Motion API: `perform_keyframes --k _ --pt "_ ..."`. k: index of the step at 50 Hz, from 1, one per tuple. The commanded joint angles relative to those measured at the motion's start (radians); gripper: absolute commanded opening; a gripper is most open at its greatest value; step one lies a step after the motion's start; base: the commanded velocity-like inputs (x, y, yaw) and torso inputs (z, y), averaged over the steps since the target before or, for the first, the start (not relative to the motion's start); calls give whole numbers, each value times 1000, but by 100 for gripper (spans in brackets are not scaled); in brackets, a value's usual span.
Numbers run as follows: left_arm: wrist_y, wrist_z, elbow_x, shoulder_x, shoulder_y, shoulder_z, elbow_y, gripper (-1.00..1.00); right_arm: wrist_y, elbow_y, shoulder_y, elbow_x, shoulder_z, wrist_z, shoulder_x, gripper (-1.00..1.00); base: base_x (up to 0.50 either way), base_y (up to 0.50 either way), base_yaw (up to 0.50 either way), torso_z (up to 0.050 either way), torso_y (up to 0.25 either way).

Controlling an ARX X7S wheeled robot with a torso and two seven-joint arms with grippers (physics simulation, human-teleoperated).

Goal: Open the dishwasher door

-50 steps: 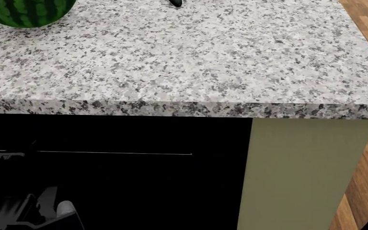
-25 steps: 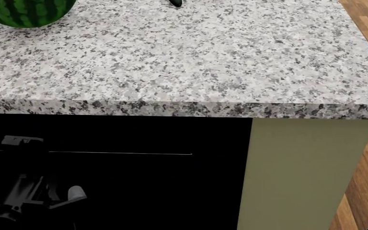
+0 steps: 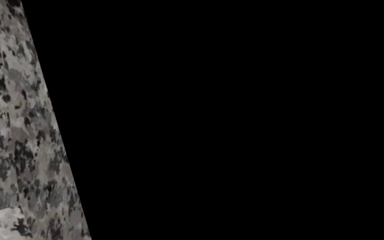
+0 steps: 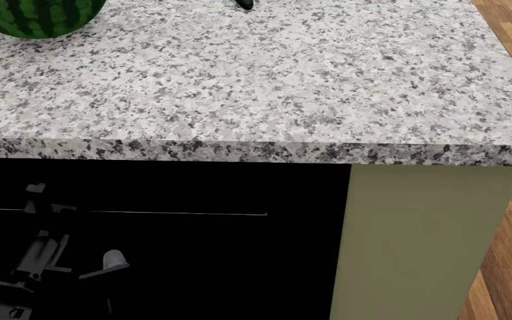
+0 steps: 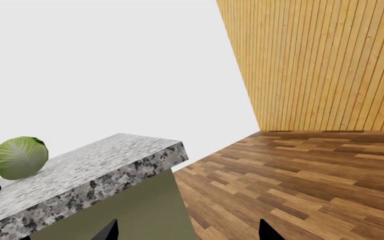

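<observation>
The dishwasher door (image 4: 194,253) is a glossy black panel under the granite countertop (image 4: 256,87), with a thin white line across its upper part. It looks shut. My left gripper (image 4: 43,200) shows as grey parts in front of the door's left side, near that line. Its dark fingers are lost against the black. The left wrist view shows only the black door (image 3: 245,120) and the counter's speckled edge (image 3: 18,150). My right gripper (image 5: 188,232) is open and empty, off the counter's right end beside the olive panel (image 5: 132,210).
A watermelon (image 4: 34,17) and a small black object (image 4: 243,3) sit at the back of the counter. A cabbage (image 5: 18,157) rests on the counter too. The olive-beige cabinet panel (image 4: 416,247) stands right of the door. Wood floor (image 4: 505,233) lies to the right.
My left gripper has risen and shifted a little right in front of the door, up to the white line. The right gripper's tip has sunk to the head view's bottom corner.
</observation>
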Motion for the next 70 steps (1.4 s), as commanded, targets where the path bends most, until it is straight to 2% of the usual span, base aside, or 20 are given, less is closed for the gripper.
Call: perform_keyframes --k 1,14,34,70 --pt "4 0 -6 -10 -9 5 0 -100 1 -3 0 -1 -5 6 4 100 0 0 0 0 0" --pt "7 46 -14 -46 28 6 90 -100 -6 -10 -11 6 1 9 10 100 1 0 0 0 0" --pt "-158 311 -20 -187 237 -42 517 -100 -8 -13 -8 8 -7 15 15 100 0 0 0 0 0" --pt "-358 570 -68 -330 514 -111 911 -100 -25 -26 -19 18 -15 19 21 100 0 0 2 0 0"
